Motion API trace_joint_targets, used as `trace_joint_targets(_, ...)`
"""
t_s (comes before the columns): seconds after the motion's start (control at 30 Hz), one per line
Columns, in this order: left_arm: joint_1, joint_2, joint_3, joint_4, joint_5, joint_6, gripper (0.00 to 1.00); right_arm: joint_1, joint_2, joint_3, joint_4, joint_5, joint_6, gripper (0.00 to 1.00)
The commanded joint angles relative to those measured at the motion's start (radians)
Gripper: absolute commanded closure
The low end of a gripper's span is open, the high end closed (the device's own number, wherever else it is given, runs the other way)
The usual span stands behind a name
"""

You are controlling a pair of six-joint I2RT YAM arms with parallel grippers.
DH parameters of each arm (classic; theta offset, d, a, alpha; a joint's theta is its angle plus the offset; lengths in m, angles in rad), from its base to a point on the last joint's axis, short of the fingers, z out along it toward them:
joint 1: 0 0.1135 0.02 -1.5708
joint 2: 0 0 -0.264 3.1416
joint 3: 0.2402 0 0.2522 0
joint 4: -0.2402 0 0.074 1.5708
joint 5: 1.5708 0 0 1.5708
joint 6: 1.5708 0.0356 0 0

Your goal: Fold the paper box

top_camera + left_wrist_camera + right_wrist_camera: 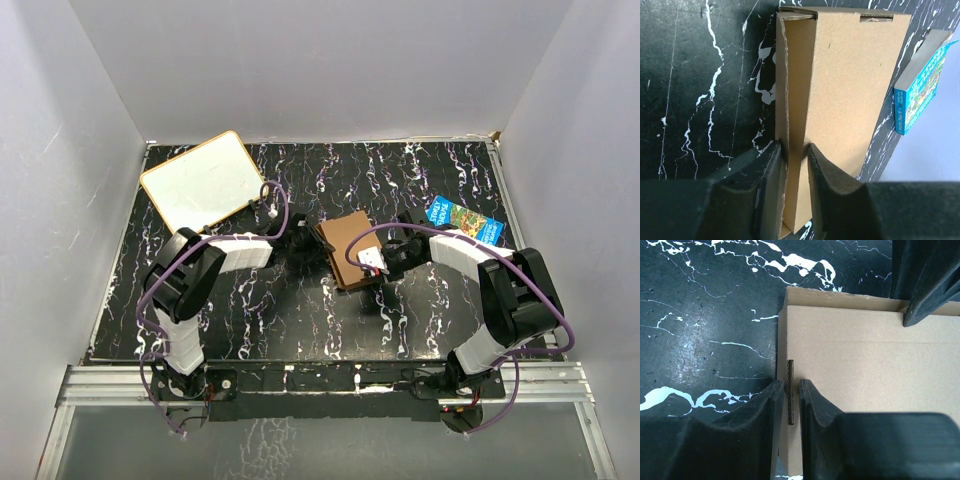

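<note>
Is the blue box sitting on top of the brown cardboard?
No, the blue box lies on the table off to one side of the paper box, not on it.

Brown on black marble!
The paper box shows plain unprinted brown; the table is black, veined white with faint purple flecks. Far left, a white board rimmed orange; right, a small box in bright blue print. Arms black and white, cables purple, walls pale grey.
</note>
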Motion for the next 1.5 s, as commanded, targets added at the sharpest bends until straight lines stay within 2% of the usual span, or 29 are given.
trace_joint_targets(0.0,-0.021,0.040,0.014,-0.162,-0.029,0.044,0.82,0.022,0.061,-0.027,-0.055,0.082,0.013,0.76)
trace_joint_targets(0.1,-0.023,0.034,0.022,-0.177,-0.039,0.052,0.83,0.022,0.061,-0.027,-0.054,0.082,0.013,0.76)
trace_joint_targets(0.2,-0.027,0.023,0.030,-0.193,-0.058,0.062,0.93,0.022,0.061,-0.027,-0.054,0.082,0.013,0.76)
trace_joint_targets(0.3,-0.027,0.012,0.039,-0.201,-0.061,0.074,0.93,0.022,0.063,-0.027,-0.055,0.082,0.013,0.76)
trace_joint_targets(0.37,-0.027,0.007,0.049,-0.216,-0.068,0.089,0.84,0.022,0.062,-0.027,-0.054,0.082,0.013,0.76)
trace_joint_targets(0.43,-0.027,-0.005,0.044,-0.221,-0.085,0.098,0.58,0.022,0.063,-0.027,-0.054,0.082,0.013,0.76)
trace_joint_targets(0.5,-0.027,-0.020,0.035,-0.229,-0.110,0.105,0.39,0.022,0.063,-0.027,-0.055,0.082,0.013,0.76)
trace_joint_targets(0.73,0.002,-0.039,0.022,-0.178,-0.104,0.152,0.24,0.022,0.062,-0.025,-0.056,0.082,0.013,0.76)
trace_joint_targets(0.9,0.040,-0.040,0.051,-0.186,-0.105,0.207,0.10,0.022,0.061,-0.027,-0.057,0.082,0.013,0.76)
trace_joint_targets(1.03,0.083,-0.005,0.077,-0.174,-0.065,0.213,0.09,0.022,0.062,-0.027,-0.056,0.082,0.013,0.76)
trace_joint_targets(1.2,0.097,0.090,0.200,-0.266,-0.054,0.223,0.11,0.024,0.064,-0.025,-0.057,0.082,0.015,0.76)
trace_joint_targets(1.37,0.099,0.154,0.260,-0.326,-0.067,0.220,0.22,0.024,0.065,-0.024,-0.057,0.083,0.015,0.76)
trace_joint_targets(1.47,0.100,0.176,0.271,-0.325,-0.053,0.218,0.34,0.025,0.067,-0.022,-0.057,0.084,0.016,0.76)
